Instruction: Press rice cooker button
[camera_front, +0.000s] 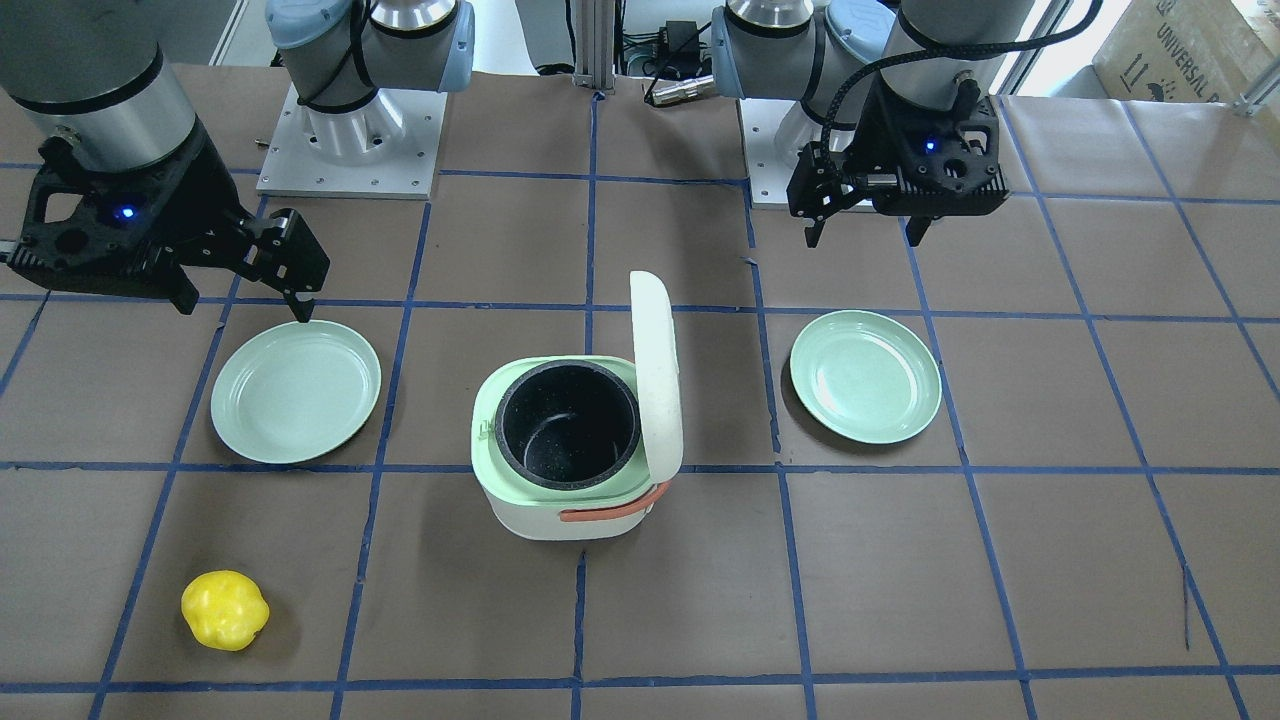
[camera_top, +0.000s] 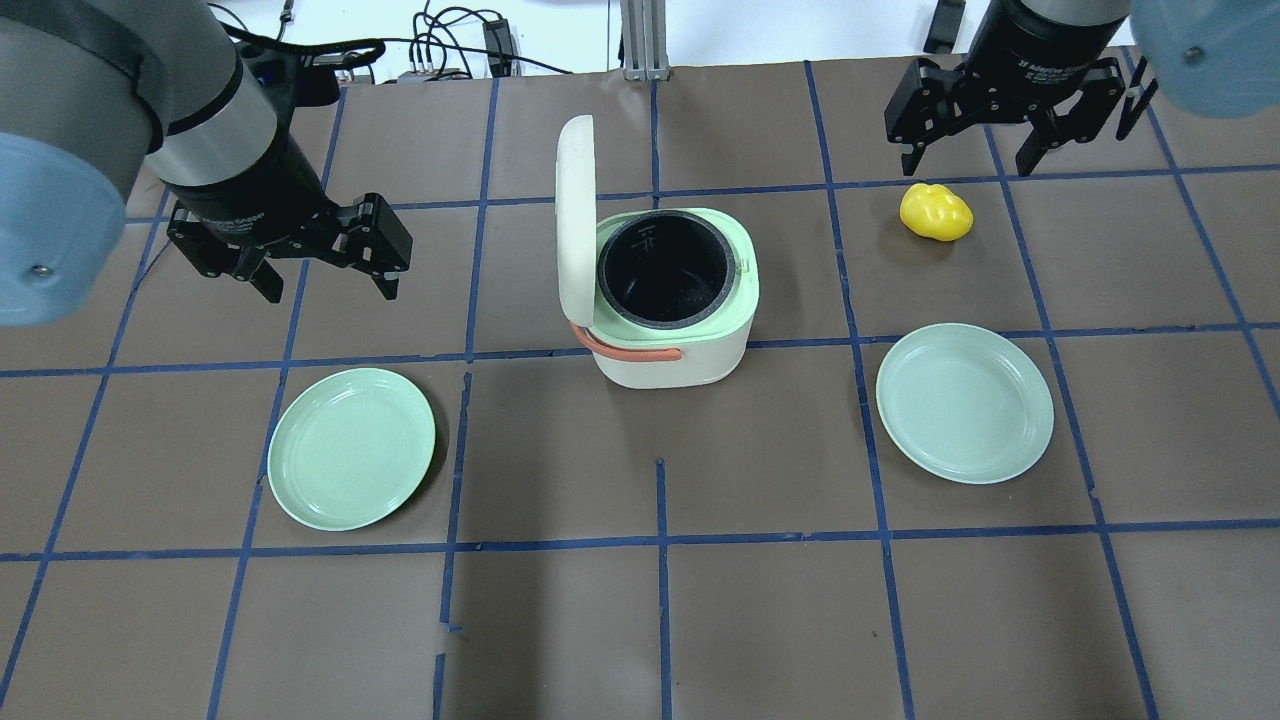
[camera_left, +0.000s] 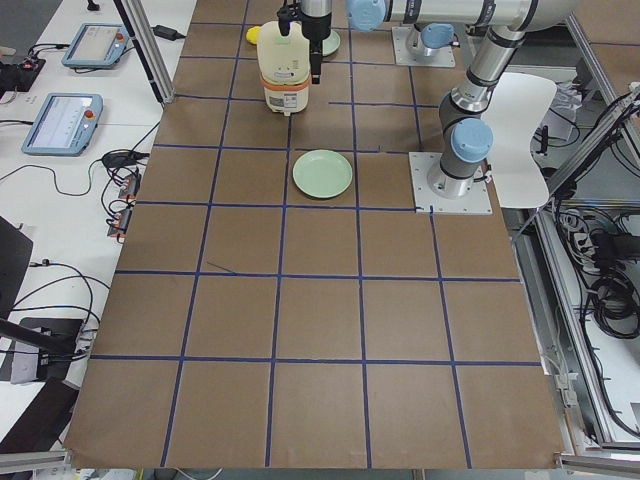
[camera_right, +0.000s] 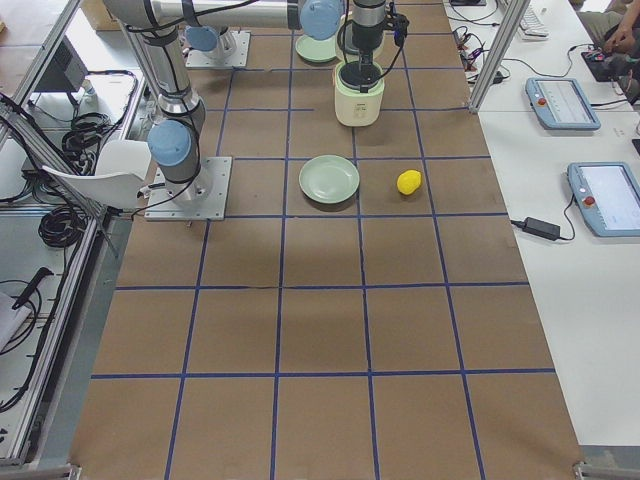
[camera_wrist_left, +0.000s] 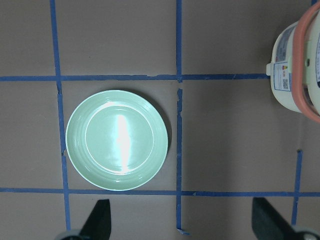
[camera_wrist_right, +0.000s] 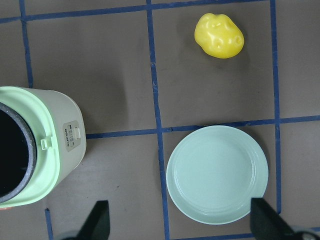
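Observation:
The cream-white rice cooker (camera_top: 680, 345) stands mid-table with its lid (camera_top: 574, 215) swung up, black pot (camera_top: 665, 268) showing, and orange handle (camera_top: 625, 348) lying down. It also shows in the front view (camera_front: 560, 515). In the right wrist view the cooker (camera_wrist_right: 47, 125) has a small control panel (camera_wrist_right: 72, 137) on its side wall. My left gripper (camera_top: 325, 285) hovers open and empty to the cooker's left, well apart. My right gripper (camera_top: 968, 165) hovers open and empty at the far right, above the far rim of the plate beside a yellow toy pepper (camera_top: 935, 212).
Two mint-green plates lie on the brown table, one on the left (camera_top: 352, 448) below my left gripper and one on the right (camera_top: 965, 402). The left wrist view shows the left plate (camera_wrist_left: 117, 140) and the cooker's edge (camera_wrist_left: 287, 70). The right wrist view shows the pepper (camera_wrist_right: 219, 35).

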